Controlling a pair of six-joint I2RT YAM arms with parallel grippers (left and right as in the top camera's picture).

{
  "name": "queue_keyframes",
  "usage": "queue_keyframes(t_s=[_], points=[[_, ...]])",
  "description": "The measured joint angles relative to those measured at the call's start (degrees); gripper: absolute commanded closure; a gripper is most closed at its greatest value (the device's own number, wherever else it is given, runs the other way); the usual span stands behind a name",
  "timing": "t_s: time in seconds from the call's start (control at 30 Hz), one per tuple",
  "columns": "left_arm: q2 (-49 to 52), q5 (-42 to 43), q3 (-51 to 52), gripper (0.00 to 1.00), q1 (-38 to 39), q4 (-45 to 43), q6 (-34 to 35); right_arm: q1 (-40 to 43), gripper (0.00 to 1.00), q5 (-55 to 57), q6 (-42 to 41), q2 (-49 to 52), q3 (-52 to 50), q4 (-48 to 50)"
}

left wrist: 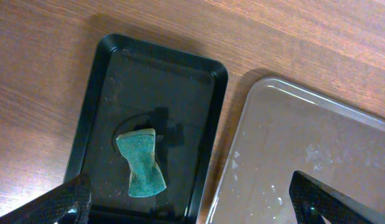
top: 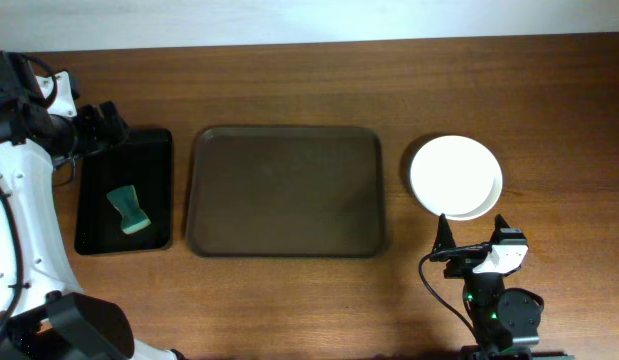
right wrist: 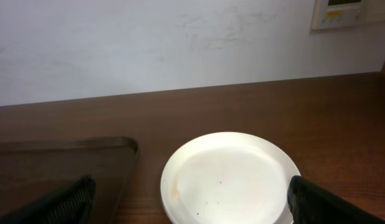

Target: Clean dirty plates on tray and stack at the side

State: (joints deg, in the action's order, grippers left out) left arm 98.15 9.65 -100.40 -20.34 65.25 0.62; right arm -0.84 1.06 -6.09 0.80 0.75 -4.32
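A stack of white plates (top: 455, 176) sits on the table right of the brown tray (top: 286, 192); a lower plate's rim shows under the top one. The top plate (right wrist: 229, 177) has a faint brownish smear at its left and a few dark specks. The tray holds no plates and shows pale streaks in the left wrist view (left wrist: 316, 155). My right gripper (top: 473, 228) is open and empty just in front of the stack, seen in its own view (right wrist: 195, 208). My left gripper (top: 97, 125) is open and empty above the black tray, seen in its own view (left wrist: 192, 205).
A narrow black tray (top: 124, 190) left of the brown tray holds a green sponge (top: 129, 210), also in the left wrist view (left wrist: 141, 163). A pale wall (right wrist: 180, 43) stands behind the table's far edge.
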Motion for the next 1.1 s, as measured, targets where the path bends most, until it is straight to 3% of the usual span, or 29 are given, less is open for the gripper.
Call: queue_keyframes(t_s=[0.43,0.6,0.7,0.9,1.1], points=[[0.0,-0.1,0.0,0.01,0.0,0.0,0.0,0.0,0.02,-0.1,0.0,0.0,0.0,0.0],[-0.7,-7.0,0.1,0.01,0.0,-0.4,0.0,0.0,0.02,-0.1,0.0,0.0,0.0,0.0],[-5.2,-8.7,1.9,0.01,1.7,-5.5,-0.9,0.0,0.01,-0.1,0.0,0.0,0.0,0.0],[-26.9,-8.7,18.7,0.01,8.5,-24.3,-3.6,0.0,0.02,-0.1,0.0,0.0,0.0,0.0],[-48.4,-5.9,48.3,0.01,8.7,-43.0,-4.1,0.0,0.02,-0.1,0.0,0.0,0.0,0.0]])
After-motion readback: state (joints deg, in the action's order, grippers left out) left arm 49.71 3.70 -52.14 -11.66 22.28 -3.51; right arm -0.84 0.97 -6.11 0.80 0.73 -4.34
